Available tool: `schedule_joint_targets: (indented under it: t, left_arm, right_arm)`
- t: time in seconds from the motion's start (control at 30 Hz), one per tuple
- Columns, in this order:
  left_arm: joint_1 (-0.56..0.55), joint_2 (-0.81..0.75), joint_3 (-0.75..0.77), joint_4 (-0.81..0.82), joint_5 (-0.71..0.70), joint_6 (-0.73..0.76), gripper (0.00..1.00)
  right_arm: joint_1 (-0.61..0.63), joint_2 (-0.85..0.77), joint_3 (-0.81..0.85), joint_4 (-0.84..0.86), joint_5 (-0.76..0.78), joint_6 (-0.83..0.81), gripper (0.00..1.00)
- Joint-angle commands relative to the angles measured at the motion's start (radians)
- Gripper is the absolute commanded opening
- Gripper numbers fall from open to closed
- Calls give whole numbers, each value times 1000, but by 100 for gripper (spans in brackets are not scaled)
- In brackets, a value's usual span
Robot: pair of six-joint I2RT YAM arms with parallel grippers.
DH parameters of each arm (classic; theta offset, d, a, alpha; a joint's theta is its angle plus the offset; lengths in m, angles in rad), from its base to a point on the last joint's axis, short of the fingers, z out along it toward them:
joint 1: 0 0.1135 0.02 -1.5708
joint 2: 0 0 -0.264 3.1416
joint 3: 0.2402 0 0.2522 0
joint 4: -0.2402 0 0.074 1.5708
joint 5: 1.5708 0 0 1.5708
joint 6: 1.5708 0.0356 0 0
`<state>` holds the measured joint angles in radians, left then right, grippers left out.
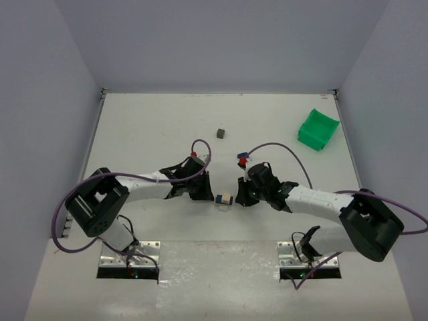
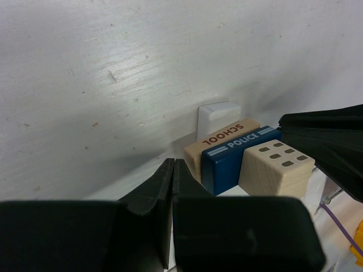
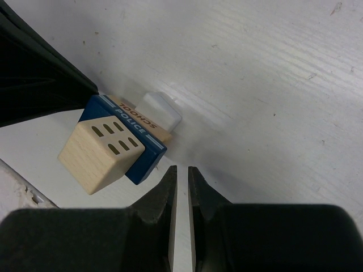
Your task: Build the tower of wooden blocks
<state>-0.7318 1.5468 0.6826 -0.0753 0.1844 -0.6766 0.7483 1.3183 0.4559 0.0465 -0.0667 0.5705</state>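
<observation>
A cluster of small blocks (image 1: 224, 199) stands stacked on the white table between my two grippers. It holds a beige block with window marks (image 2: 276, 167), a blue block marked POLICE (image 2: 238, 156), a tan block marked SCHOOL (image 2: 222, 136) and a white block (image 2: 218, 116). My left gripper (image 2: 173, 162) is shut with nothing in it, its tips just left of the cluster. Just right of the cluster is my right gripper (image 3: 182, 168), also shut with nothing in it, the blue block (image 3: 144, 161) beside its left fingertip. A dark grey block (image 1: 220, 133) sits alone farther back.
A green plastic bin (image 1: 318, 130) stands at the back right of the table. Purple cables loop above both wrists. Grey walls enclose the table on three sides.
</observation>
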Motion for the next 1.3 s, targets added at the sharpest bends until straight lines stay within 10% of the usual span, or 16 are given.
schedule_joint_targets:
  t: [0.0, 1.27]
  left_arm:
    - [-14, 12, 48, 14, 12, 23, 0]
    - [-23, 17, 75, -3, 7, 35, 0]
  right_arm:
    - [3, 3, 29, 59, -20, -18, 13]
    - [19, 30, 56, 52, 4, -48, 14]
